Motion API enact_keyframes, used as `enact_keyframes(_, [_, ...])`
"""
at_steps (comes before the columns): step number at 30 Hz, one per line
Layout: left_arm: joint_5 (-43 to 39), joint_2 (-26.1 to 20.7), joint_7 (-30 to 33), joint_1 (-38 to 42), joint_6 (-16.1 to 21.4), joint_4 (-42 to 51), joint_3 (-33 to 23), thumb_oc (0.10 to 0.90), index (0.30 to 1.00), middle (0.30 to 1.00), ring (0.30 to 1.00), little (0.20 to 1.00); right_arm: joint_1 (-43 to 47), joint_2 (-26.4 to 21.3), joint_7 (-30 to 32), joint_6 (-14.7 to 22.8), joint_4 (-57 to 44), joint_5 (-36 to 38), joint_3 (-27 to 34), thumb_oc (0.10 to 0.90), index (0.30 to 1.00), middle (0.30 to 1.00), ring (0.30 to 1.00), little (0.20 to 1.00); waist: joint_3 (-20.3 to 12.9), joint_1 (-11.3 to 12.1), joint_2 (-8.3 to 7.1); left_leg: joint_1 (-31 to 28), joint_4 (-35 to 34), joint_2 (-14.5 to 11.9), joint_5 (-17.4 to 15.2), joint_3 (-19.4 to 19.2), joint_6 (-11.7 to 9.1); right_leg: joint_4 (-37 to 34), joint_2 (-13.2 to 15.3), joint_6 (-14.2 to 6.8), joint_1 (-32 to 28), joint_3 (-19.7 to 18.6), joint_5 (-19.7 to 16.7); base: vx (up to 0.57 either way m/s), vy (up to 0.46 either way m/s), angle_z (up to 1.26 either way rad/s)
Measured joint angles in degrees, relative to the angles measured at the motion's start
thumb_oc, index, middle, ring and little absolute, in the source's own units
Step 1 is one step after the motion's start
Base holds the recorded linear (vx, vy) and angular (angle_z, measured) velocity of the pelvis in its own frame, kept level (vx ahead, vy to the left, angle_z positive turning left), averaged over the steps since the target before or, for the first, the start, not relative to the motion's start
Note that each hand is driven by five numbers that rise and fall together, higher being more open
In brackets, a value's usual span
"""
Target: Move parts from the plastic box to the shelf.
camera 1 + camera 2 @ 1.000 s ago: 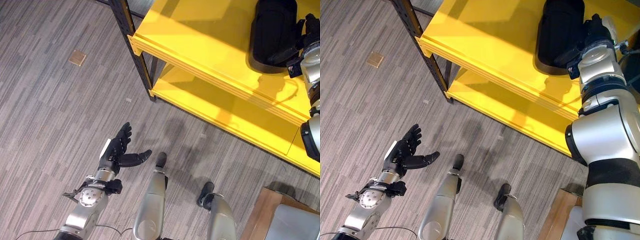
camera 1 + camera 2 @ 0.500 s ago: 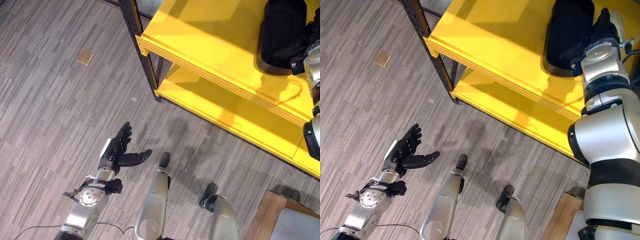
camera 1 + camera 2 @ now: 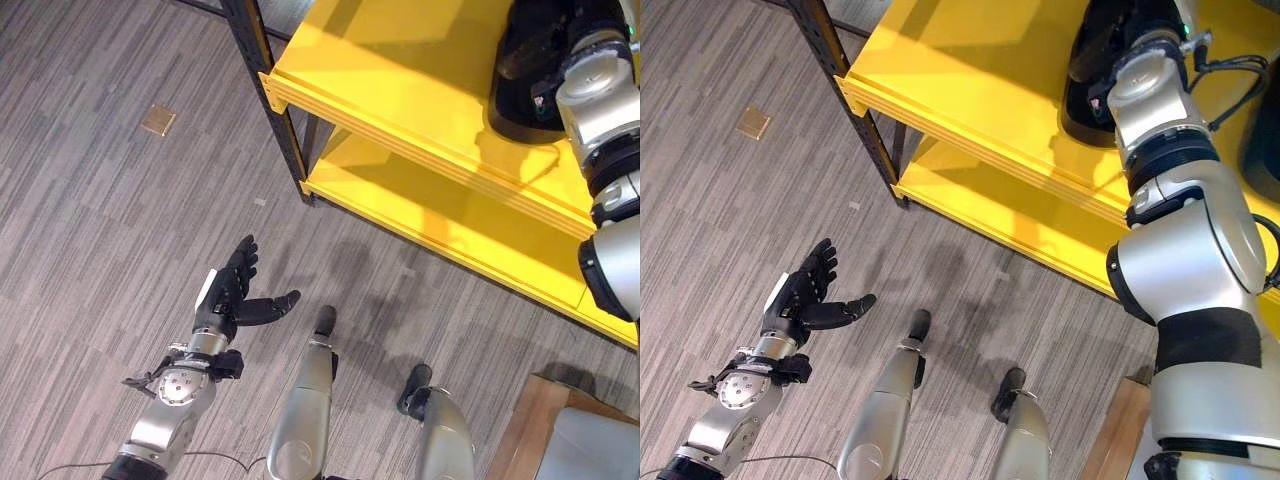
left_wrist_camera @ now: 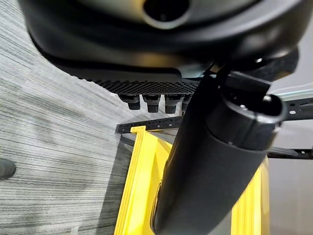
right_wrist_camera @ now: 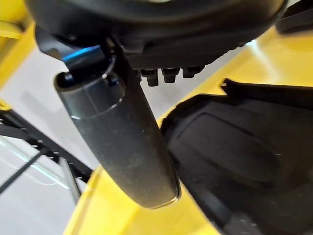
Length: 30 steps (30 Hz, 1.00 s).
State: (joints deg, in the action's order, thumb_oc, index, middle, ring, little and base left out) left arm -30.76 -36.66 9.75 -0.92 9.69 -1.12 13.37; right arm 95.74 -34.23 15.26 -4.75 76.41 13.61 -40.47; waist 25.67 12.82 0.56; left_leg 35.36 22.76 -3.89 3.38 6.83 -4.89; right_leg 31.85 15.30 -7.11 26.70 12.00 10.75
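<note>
We see the right hand above a black part on the yellow shelf, fingers straight; the part's far end is cut off. The left hand is spread open.

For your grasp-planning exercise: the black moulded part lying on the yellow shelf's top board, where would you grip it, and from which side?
Probably its raised outer rim. The black part lies flat on the yellow shelf, hollow side up, so a rim edge offers something to pinch. Come from above on the shelf's open front side, where the right hand hovers, open. The left hand is low over the floor, open.
</note>
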Motion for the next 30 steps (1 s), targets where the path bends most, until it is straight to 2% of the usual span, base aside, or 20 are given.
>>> enact_keyframes(2, [0.0, -0.5, 0.0, 0.14, 0.01, 0.03, 0.0, 0.9, 1.0, 1.0, 1.0, 1.0, 0.0, 0.26, 0.2, 0.17, 0.11, 0.0, 0.0, 0.9, 1.0, 1.0, 1.0, 1.0, 0.05, -0.08, -0.14, 0.0, 0.0, -0.03, 0.0, -0.02, 0.0, -0.03, -0.04, -0.02, 0.02, -0.04, -0.04, 0.0, 0.0, 0.0])
enact_keyframes(5, [-0.02, -0.74, 1.09, -1.06, 0.26, -0.19, -0.45, 0.9, 1.0, 1.0, 1.0, 1.0, -0.07, 2.05, 0.75, 0.11, -1.57, -0.11, -3.19, 0.9, 1.0, 1.0, 1.0, 1.0, 0.05, -1.82, -1.0, 0.39, 0.83, -0.35, -0.26, -0.24, 0.11, -0.21, -0.45, -0.41, 0.24, -0.38, -0.51, -0.02, 0.001, -0.08])
enact_keyframes(12, [0.0, -0.67, 1.05, -0.43, 0.18, -0.19, -0.45, 0.9, 1.0, 1.0, 1.0, 1.0, -0.09, 2.23, 0.0, 0.68, -5.03, -2.02, -4.29, 0.9, 1.0, 1.0, 1.0, 1.0, 0.09, -3.2, -1.91, 0.82, 1.0, -0.99, -0.29, -0.53, 0.1, -0.88, -1.12, -0.25, 0.63, -0.67, -1.12, -0.01, -0.003, -0.05])
enact_keyframes(15, [0.02, -0.67, 1.17, -0.49, 0.19, -0.17, -0.88, 0.9, 1.0, 1.0, 1.0, 1.0, -0.38, 1.1, -0.6, 0.9, -10.25, -3.32, -4.51, 0.9, 1.0, 1.0, 1.0, 1.0, 0.47, -4.19, -2.69, 0.82, 1.16, -1.32, -0.3, -1.01, 0.13, -1.02, -1.31, -0.2, 0.88, -1.07, -1.51, -0.04, -0.002, -0.09])
enact_keyframes(20, [0.02, -0.68, 1.2, -0.49, 0.18, -0.21, -2.19, 0.9, 1.0, 1.0, 1.0, 1.0, -0.56, 0.8, -1.11, 1.27, -10.96, -3.46, -4.56, 0.9, 1.0, 1.0, 1.0, 1.0, 1.19, -4.81, -4.2, 0.82, 1.35, -2.01, -0.32, -1.54, 0.16, -1.86, -1.96, 0.22, 0.87, -1.59, -2.12, -0.02, -0.005, -0.09])
enact_keyframes(26, [0.04, -0.67, 1.17, -0.81, 0.18, -0.21, -2.47, 0.9, 1.0, 1.0, 1.0, 1.0, -0.75, -0.59, -2.76, 1.27, -11.02, -4.48, -6.11, 0.9, 1.0, 1.0, 1.0, 1.0, 1.26, -5.11, -4.34, 0.81, 1.39, -2.08, -0.4, -1.66, 0.24, -2.03, -2.07, 0.12, 0.87, -1.87, -2.37, 0.0, 0.001, -0.01])
enact_keyframes(28, [0.06, -0.69, 1.18, -1.23, 0.18, -0.07, -3.23, 0.9, 1.0, 1.0, 1.0, 1.0, -1.04, -2.99, -3.22, 0.92, -16.61, -5.3, -8.59, 0.9, 1.0, 1.0, 1.0, 1.0, 1.49, -6.12, -4.78, 0.79, 1.41, -2.12, -0.42, -1.79, 0.28, -2.3, -2.15, -0.01, 0.88, -2.04, -2.65, -0.03, 0.007, -0.05])
enact_keyframes(30, [0.1, -0.68, 1.15, -1.55, 0.15, -0.08, -3.36, 0.9, 1.0, 1.0, 1.0, 1.0, -1.22, -4.87, -3.53, 1.26, -21.4, -5.9, -8.59, 0.9, 1.0, 1.0, 1.0, 1.0, 1.6, -6.53, -5.0, 0.8, 1.38, -2.26, -0.43, -2.02, 0.32, -2.84, -2.3, -0.08, 0.85, -2.14, -3.15, -0.02, -0.006, -0.07])
